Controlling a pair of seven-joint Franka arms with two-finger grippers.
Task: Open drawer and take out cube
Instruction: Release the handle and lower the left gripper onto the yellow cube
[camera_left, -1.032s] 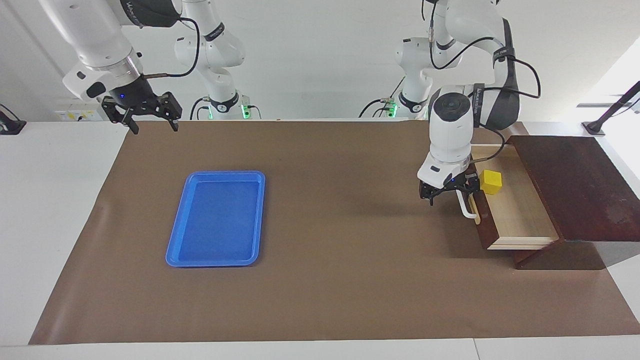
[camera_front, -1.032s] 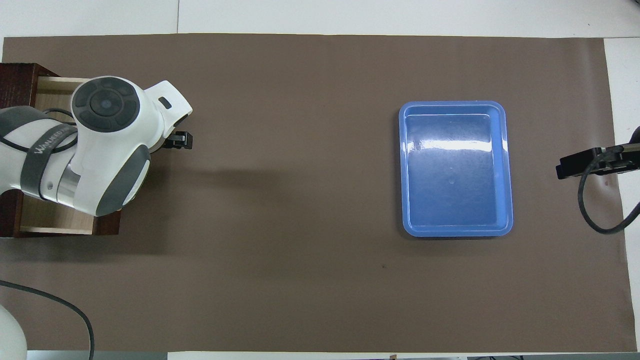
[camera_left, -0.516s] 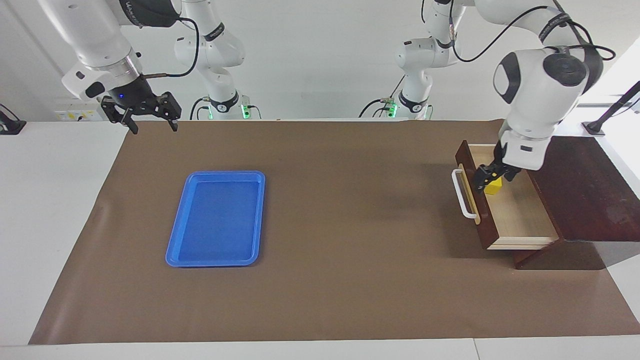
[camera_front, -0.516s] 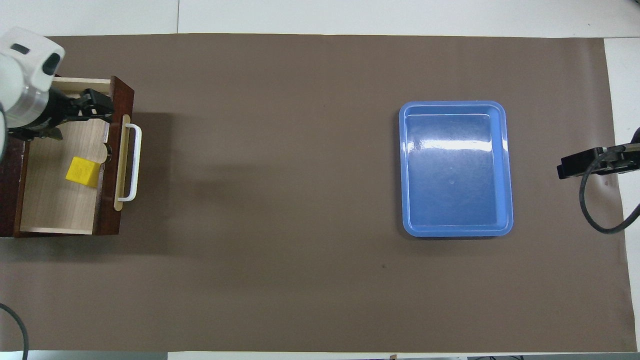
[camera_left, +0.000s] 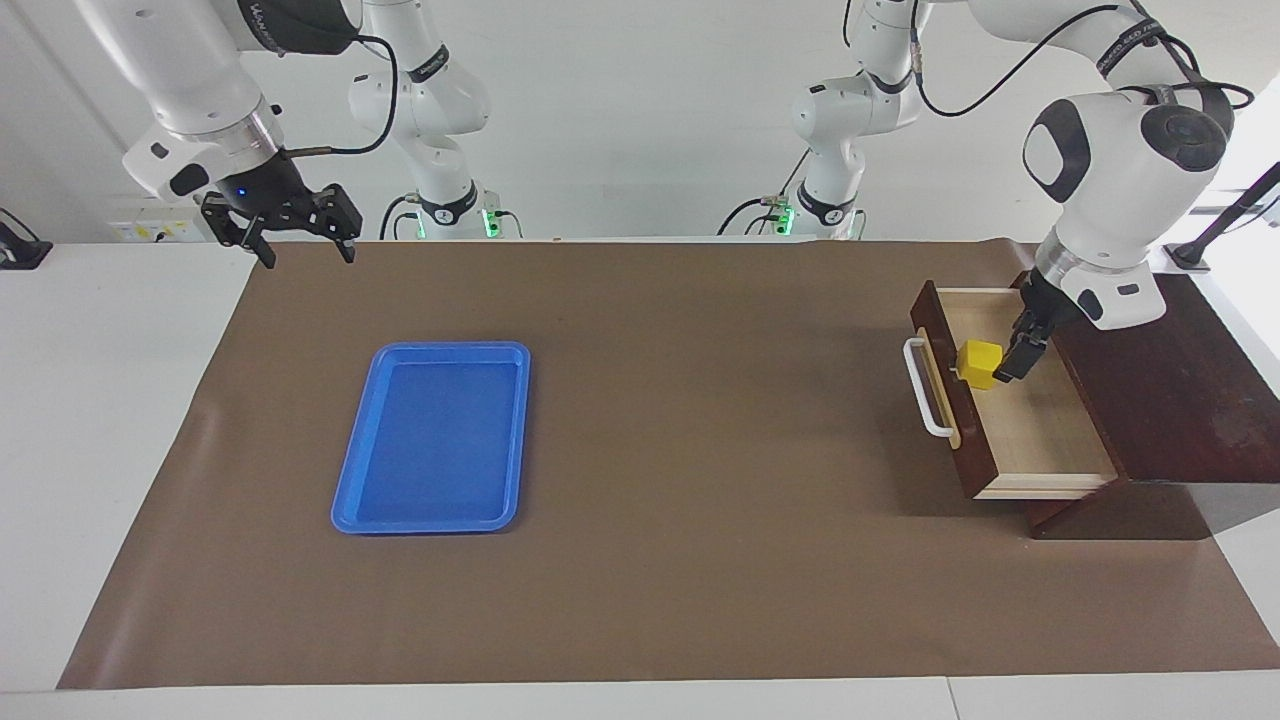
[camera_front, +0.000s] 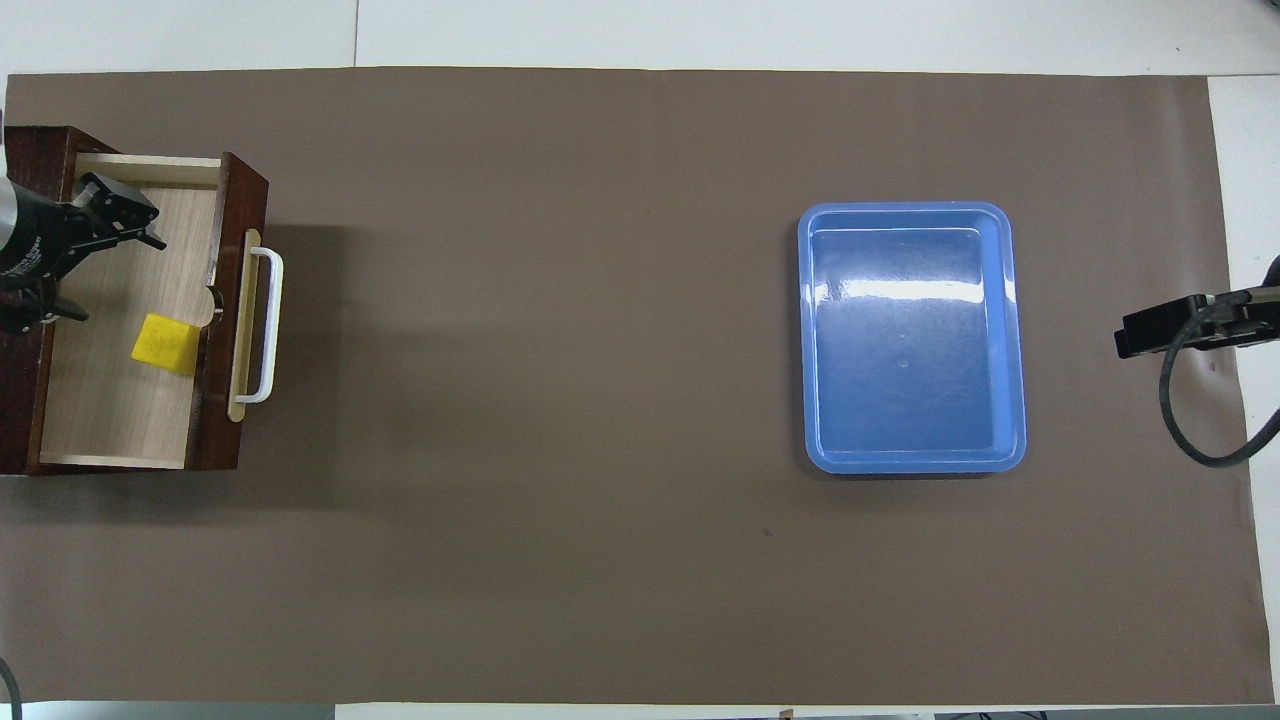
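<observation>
The drawer (camera_left: 1040, 430) is pulled out of its dark wooden box (camera_left: 1160, 380), with its white bar handle (camera_left: 925, 392) toward the table's middle. The yellow cube (camera_left: 979, 363) lies in the drawer against the inside of the drawer front; it also shows in the overhead view (camera_front: 167, 344). My left gripper (camera_left: 1015, 345) is open over the drawer's pale interior, beside the cube on the box's side; in the overhead view (camera_front: 118, 280) it is apart from the cube. My right gripper (camera_left: 308, 255) is open and empty, waiting high over the right arm's end of the table.
An empty blue tray (camera_left: 430, 435) lies on the brown mat toward the right arm's end; it also shows in the overhead view (camera_front: 910, 340). The wooden box (camera_front: 30, 150) stands at the mat's edge at the left arm's end.
My left gripper left the drawer handle, rose and swung over the open drawer, then shifted toward the box. The drawer, cube and right arm have not moved.
</observation>
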